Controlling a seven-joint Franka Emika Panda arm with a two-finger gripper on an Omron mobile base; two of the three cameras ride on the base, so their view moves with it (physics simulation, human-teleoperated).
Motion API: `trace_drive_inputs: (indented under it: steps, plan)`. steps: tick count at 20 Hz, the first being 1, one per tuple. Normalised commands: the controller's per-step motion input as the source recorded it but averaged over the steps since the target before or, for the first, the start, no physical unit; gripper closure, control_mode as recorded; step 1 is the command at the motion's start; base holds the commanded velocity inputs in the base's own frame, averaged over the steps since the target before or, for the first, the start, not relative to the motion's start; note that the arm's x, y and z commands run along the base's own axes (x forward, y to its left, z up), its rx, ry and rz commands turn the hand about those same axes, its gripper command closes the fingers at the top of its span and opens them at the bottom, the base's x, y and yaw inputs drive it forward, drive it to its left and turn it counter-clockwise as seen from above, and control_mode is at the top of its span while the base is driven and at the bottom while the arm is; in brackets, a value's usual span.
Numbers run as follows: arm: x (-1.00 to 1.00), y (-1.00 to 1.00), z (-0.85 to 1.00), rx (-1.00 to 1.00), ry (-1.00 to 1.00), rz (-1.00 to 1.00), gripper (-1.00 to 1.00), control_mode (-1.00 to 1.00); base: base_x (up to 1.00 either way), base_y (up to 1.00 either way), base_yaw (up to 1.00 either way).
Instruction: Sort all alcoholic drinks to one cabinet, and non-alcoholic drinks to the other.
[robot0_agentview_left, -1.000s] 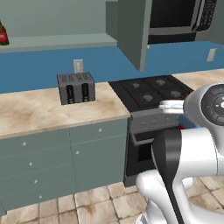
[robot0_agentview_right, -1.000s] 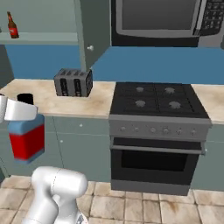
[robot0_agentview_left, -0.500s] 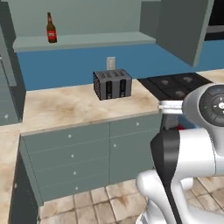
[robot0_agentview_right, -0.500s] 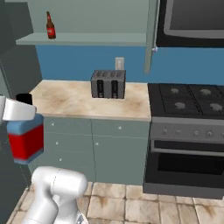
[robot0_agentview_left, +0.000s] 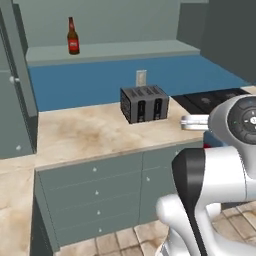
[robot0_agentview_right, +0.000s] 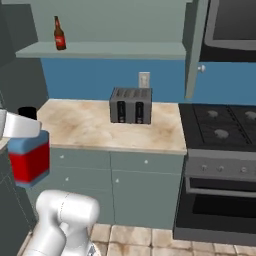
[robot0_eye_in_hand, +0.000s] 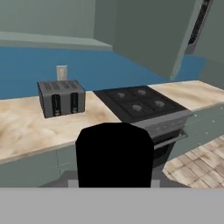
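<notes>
Scene shifted bodily across both base views against half a second ago: toaster (robot0_agentview_left: 144, 103) and beer bottle (robot0_agentview_left: 73, 36) now nearer picture centre, stove (robot0_agentview_right: 220, 125) further right. Read as base travel, not movement of goods. Judged as a carry leg toward the open shelf (robot0_agentview_right: 110, 49) where the beer stands, so likely the alcohol cabinet.

Flat bottle (robot0_agentview_right: 30, 160) held off the table, beyond its left end in the right base view, upright. Red lower body, blue shoulder, black cap (robot0_eye_in_hand: 114, 153); cap fills the lower middle of the hand view. Rigid, squat, no label legible.

Claw (robot0_agentview_right: 20, 125) closed around the flat bottle just under the cap, jaws nearly together; white hand body across the bottle's neck in the right base view. Contact of the pads hidden.

Beer bottle upright toward the shelf's left end, slim brown glass, red label, well apart from the held bottle. Toaster at the table's back edge, below the wall socket (robot0_agentview_right: 144, 79). Cabinet door (robot0_agentview_right: 192, 47) open, right of the shelf.

Placement not yet begun.
</notes>
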Motion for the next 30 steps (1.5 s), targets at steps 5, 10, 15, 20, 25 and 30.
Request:
trace_drive_inputs:
  steps: [5, 10, 15, 20, 25, 30]
  plan:
    - [0.00, 0.00, 0.00, 0.00, 0.00, 0.00, 1.00, 1.00, 0.71, 0.13, 0.00]
    - [0.00, 0.00, 0.00, 0.00, 0.00, 0.00, 1.00, 1.00, 0.77, 0.04, 0.00]
    - [0.00, 0.00, 0.00, 0.00, 0.00, 0.00, 1.00, 1.00, 0.86, 0.00, 0.07]
    - [0.00, 0.00, 0.00, 0.00, 0.00, 0.00, 1.00, 1.00, 0.95, 0.00, 0.15]
    - [0.00, 0.00, 0.00, 0.00, 0.00, 0.00, 1.00, 1.00, 0.95, 0.00, 0.20]
    - [0.14, 0.00, 0.10, 0.00, 0.01, 0.06, 1.00, -1.00, 0.48, 0.00, 0.11]
